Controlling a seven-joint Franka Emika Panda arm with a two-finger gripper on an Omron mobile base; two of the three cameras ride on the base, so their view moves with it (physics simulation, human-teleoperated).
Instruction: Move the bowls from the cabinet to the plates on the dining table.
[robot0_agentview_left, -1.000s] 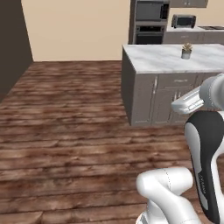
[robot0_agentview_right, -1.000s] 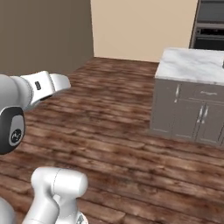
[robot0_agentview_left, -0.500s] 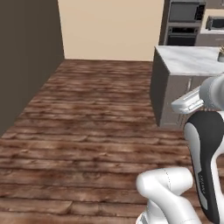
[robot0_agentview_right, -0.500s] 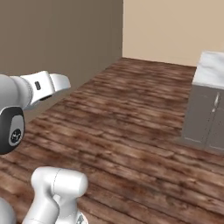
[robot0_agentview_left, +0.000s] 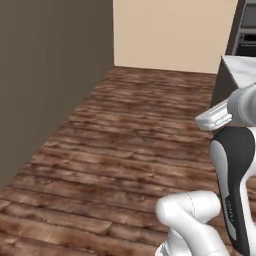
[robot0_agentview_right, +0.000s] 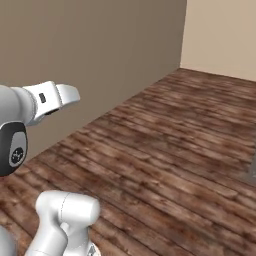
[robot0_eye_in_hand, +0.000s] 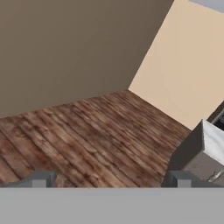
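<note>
In the hand view my gripper (robot0_eye_in_hand: 111, 180) is open; its two dark fingertips (robot0_eye_in_hand: 41, 178) stand far apart at the bottom with nothing between them. It points over bare wooden floor (robot0_eye_in_hand: 87, 131) towards a room corner. The bowls, the cabinet and the plates are out of view. My white arm (robot0_agentview_left: 216, 116) stays folded close above the base, and its white end (robot0_agentview_right: 55, 97) also juts out in the right base view.
A grey-brown wall (robot0_agentview_left: 50, 75) runs along the left and a beige wall (robot0_agentview_left: 170, 35) closes the far end. A marble-topped grey unit (robot0_agentview_left: 240, 67) stands at the right edge, also low right in the hand view (robot0_eye_in_hand: 205, 153); I cannot tell whether it is the dining table.
The whole picture has shifted: the base has turned left, so the marble unit slid to the right edge and the grey-brown wall now fills more of the view. The arm keeps its pose, gripper still open.
</note>
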